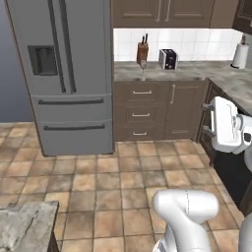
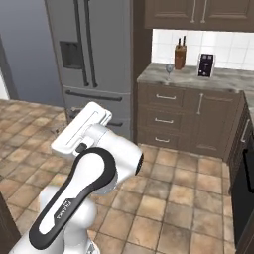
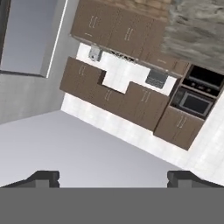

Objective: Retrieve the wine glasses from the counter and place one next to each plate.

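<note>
On the counter [image 1: 197,74], close to its front edge and toward its left end, we see one wine glass [image 1: 143,66] standing upright on its foot. Just behind it, against the white tiled wall, is a brown knife block [image 1: 142,50], and a dark toaster [image 1: 168,59] sits a little further right along the wall. A roll of paper towel [image 1: 240,55] stands upright near the counter's right corner, where the stone top turns toward us. From the right base view the same glass [image 2: 169,70] appears at the counter's left front corner area, with the knife block [image 2: 180,55] beside and behind it and the toaster [image 2: 206,65] to the right. A tall grey fridge [image 1: 64,69] stands on the tiled floor directly left of the counter's end.

Our gripper [image 3: 113,178] is well apart from the glass, with open floor between the base and the drawers. Its two dark fingertips [image 3: 43,177] sit far apart at the bottom of the hand view, so we read the pincer as spread wide, with nothing between the tips. That view looks toward upper cupboards [image 3: 122,35] and a built-in oven [image 3: 192,103] on a far wall, seen rolled over.
</note>
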Robot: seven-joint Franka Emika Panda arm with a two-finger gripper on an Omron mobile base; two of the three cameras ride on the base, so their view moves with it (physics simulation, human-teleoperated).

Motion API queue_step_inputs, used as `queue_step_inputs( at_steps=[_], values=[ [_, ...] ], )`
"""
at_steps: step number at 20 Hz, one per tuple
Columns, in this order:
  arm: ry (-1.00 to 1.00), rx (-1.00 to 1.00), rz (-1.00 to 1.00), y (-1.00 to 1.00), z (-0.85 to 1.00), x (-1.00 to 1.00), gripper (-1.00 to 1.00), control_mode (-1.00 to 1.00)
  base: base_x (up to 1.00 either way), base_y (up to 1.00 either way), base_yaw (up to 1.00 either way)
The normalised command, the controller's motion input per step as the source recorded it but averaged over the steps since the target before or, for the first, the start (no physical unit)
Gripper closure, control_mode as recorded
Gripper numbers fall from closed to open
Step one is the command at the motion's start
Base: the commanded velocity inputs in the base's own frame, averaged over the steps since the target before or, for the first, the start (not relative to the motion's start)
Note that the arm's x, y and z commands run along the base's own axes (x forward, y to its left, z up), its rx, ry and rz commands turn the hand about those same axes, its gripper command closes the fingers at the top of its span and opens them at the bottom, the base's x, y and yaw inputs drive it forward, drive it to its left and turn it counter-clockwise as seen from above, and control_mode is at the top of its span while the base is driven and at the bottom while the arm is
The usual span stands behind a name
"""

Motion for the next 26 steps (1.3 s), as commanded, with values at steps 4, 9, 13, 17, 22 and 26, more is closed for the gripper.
queue_step_inputs(
  at_steps=[4,9,13,17,22,26],
  values=[
    [0.0,0.0,0.0,0.0,0.0,0.0,-1.0,1.0,1.0,-0.07,-0.29],
    [0.0,0.0,0.0,0.0,0.0,0.0,-1.0,1.0,1.0,0.18,-0.37],
    [0.0,0.0,0.0,0.0,0.0,0.0,-1.0,1.0,1.0,0.12,-0.36],
    [0.0,0.0,0.0,0.0,0.0,0.0,-1.0,1.0,1.0,0.3,-0.26],
    [0.0,0.0,0.0,0.0,0.0,0.0,-1.0,1.0,1.0,0.43,-0.08],
    [0.0,0.0,0.0,0.0,0.0,0.0,-1.0,1.0,1.0,0.04,0.03]
  ],
)
